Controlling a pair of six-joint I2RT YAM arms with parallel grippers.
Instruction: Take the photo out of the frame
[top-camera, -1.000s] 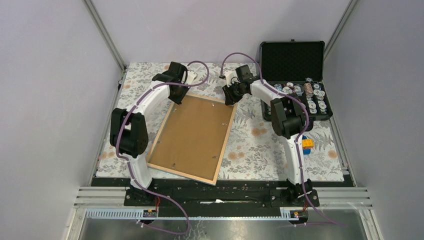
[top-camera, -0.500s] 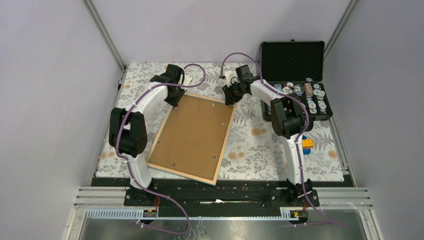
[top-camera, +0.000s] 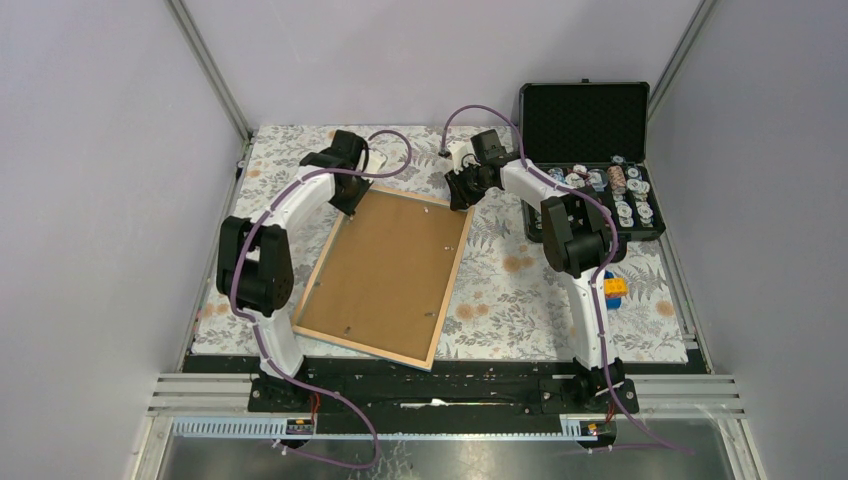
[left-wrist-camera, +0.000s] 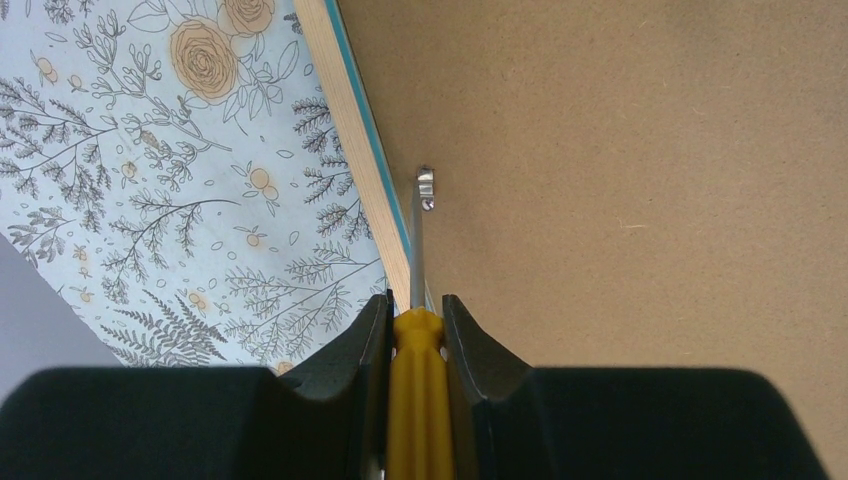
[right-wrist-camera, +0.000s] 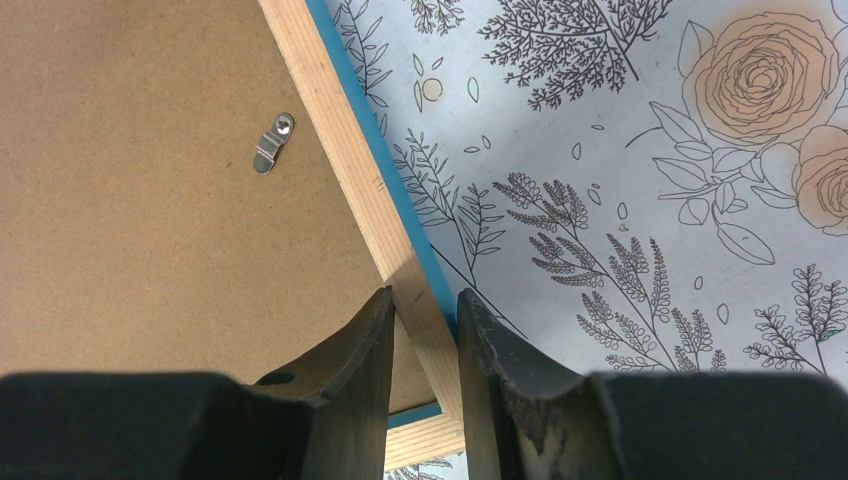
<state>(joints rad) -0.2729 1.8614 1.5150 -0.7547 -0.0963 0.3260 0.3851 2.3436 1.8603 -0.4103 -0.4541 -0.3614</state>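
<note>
The frame (top-camera: 385, 275) lies face down on the floral cloth, its brown back panel (left-wrist-camera: 620, 150) up and its pale wood rim (right-wrist-camera: 340, 150) with the blue edge around it. The photo is hidden under that panel. My left gripper (top-camera: 350, 203) (left-wrist-camera: 415, 312) is shut on a yellow-handled screwdriver (left-wrist-camera: 418, 390). The screwdriver's thin shaft reaches a small metal clip (left-wrist-camera: 425, 188) beside the rim near the frame's far left corner. My right gripper (top-camera: 458, 200) (right-wrist-camera: 425, 300) is shut on the rim at the far right corner. A second clip (right-wrist-camera: 272, 143) sits on the panel close by.
An open black case (top-camera: 585, 120) with several small round pieces stands at the back right, just beyond the right arm. A blue and orange block (top-camera: 612, 288) lies to the right of the right arm. The frame's near corner reaches the table's front edge.
My left wrist has shifted slightly to the left at the frame's far left corner. The right arm and the frame have not moved.
</note>
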